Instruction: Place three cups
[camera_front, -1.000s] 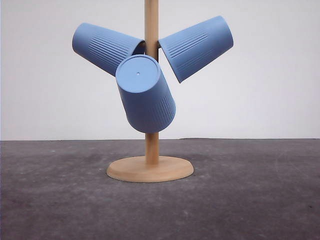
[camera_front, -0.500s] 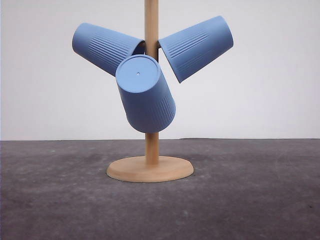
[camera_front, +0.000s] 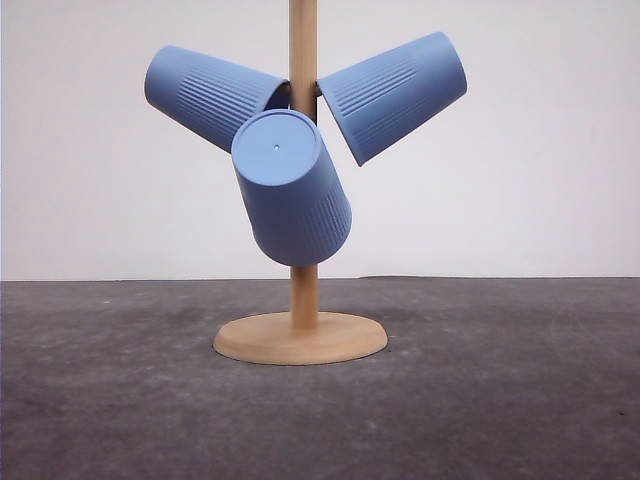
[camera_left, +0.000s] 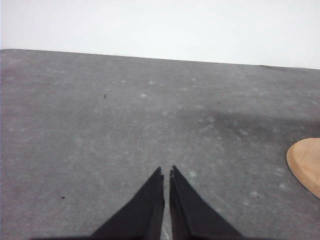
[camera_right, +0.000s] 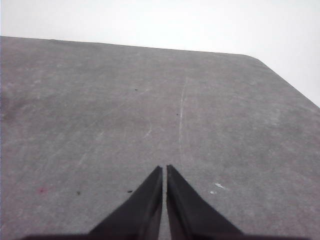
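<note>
Nothing has moved since the earlier frames. All three cups (camera_front: 291, 188) hang on the wooden stand (camera_front: 300, 336), none on the grey surface (camera_front: 500, 400). Left gripper (camera_left: 166, 172) and right gripper (camera_right: 164, 167) fingers pressed together, holding nothing; stand base lies beside the left fingers. Placement judged complete.

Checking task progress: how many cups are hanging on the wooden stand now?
3. One cup angles up-left of the stand's pole, one angles up-right, one hangs lower in front, base toward the camera. None seems hidden.
</note>
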